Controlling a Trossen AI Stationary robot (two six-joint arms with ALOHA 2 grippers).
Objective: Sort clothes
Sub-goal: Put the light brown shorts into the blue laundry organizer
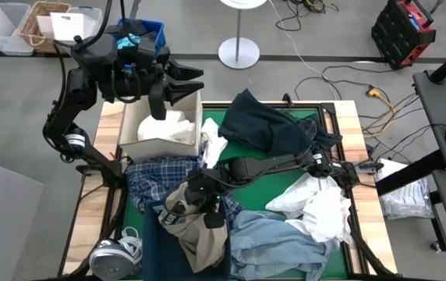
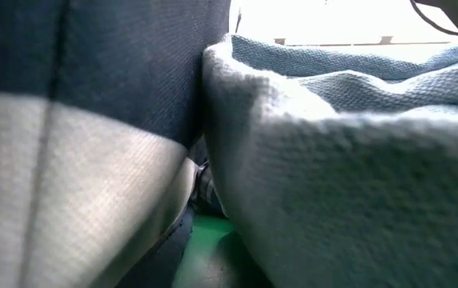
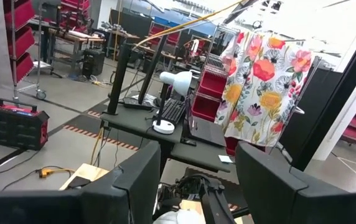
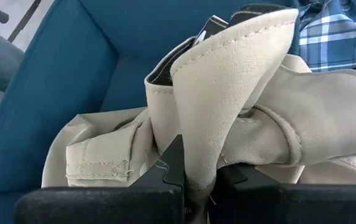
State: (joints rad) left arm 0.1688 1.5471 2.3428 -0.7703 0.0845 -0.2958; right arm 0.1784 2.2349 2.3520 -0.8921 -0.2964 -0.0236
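Observation:
The clothes lie heaped on the green table mat (image 1: 219,121): a plaid shirt (image 1: 157,176), a dark navy piece (image 1: 266,121), light blue denim (image 1: 274,238) and white shirts (image 1: 320,207). Another white garment (image 1: 168,125) lies in a cardboard box (image 1: 133,129) at the far left. My right gripper (image 1: 201,204) reaches across to the near left and is shut on the tan trousers (image 1: 196,234). My left gripper (image 1: 188,83) hovers open above the box's far side, holding nothing. In the low view, dark cloth (image 2: 93,80) and denim (image 2: 349,160) block nearly everything. My right gripper pinches a bunched fold of the tan trousers (image 4: 206,143) between its two fingers, several layers thick, with a stitched hem (image 4: 97,168) beside them. The fingers come from above. The cloth bunches around the fingers, and the trousers' lower part (image 1: 203,254) lies spread near the table's front.
An open dark blue bin holds the trousers at the near left, with a white coiled object (image 1: 114,254) beside it. A blue bin (image 1: 149,35) and baskets stand behind the table's far left. Cables and the round white base (image 1: 238,53) of a small pedestal table are on the floor beyond.

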